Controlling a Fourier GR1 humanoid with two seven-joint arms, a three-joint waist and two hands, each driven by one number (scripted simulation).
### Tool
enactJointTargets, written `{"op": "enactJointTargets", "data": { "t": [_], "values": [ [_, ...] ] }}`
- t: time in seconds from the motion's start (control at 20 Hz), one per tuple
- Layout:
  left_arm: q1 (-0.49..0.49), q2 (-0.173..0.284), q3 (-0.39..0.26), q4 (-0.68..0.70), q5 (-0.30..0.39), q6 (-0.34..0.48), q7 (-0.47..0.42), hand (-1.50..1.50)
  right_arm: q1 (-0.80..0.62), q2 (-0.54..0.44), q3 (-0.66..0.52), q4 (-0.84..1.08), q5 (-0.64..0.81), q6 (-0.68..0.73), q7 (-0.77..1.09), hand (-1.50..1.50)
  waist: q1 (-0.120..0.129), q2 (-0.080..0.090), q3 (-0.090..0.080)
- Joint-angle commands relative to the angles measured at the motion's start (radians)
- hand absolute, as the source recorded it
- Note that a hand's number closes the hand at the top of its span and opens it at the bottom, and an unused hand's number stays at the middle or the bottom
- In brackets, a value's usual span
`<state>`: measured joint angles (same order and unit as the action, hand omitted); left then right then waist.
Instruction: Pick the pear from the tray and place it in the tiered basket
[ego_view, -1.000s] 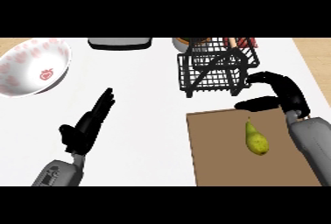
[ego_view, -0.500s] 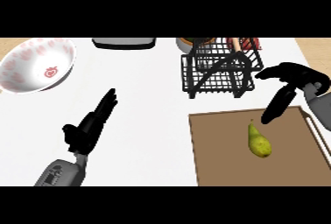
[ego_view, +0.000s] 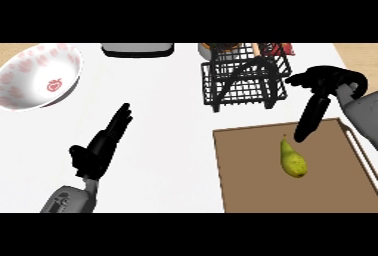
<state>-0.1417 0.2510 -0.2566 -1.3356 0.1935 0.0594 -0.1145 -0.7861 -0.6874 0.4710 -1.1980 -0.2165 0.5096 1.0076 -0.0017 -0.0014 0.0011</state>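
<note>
A yellow-green pear (ego_view: 292, 159) lies on the brown tray (ego_view: 251, 190) at the lower right, stem pointing away from me. The black wire tiered basket (ego_view: 245, 82) stands just beyond the tray. My right hand (ego_view: 319, 95) hovers above the tray's far right corner, open, with fingers pointing left towards the basket and the thumb pointing down towards the pear; the thumb tip stops just short of it. My left hand (ego_view: 100, 147) rests open at the lower left, fingers up, holding nothing.
A white bowl with a red pattern (ego_view: 38, 75) sits at the far left. A grey flat object (ego_view: 137, 49) lies at the back edge. Several items stand behind the basket (ego_view: 244, 49).
My right hand rose and swung to the right of the basket, then turned so that its thumb points down towards the pear. The pear, tray and left hand have stayed put.
</note>
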Motion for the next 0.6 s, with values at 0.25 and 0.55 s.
{"op": "enactJointTargets", "data": {
  "t": [0.25,0.55],
  "values": [
    [0.033,-0.030,0.003,0.022,-0.028,-0.012,-0.052,0.00,0.046,0.081,0.094,0.011,0.153,-0.017,0.130,-1.50,0.010,0.002,-0.002],
    [0.005,-0.030,0.027,0.018,-0.038,-0.014,-0.013,0.00,0.133,0.096,0.073,-0.003,0.159,-0.031,0.143,-1.50,-0.001,0.001,-0.002]
  ]
}}
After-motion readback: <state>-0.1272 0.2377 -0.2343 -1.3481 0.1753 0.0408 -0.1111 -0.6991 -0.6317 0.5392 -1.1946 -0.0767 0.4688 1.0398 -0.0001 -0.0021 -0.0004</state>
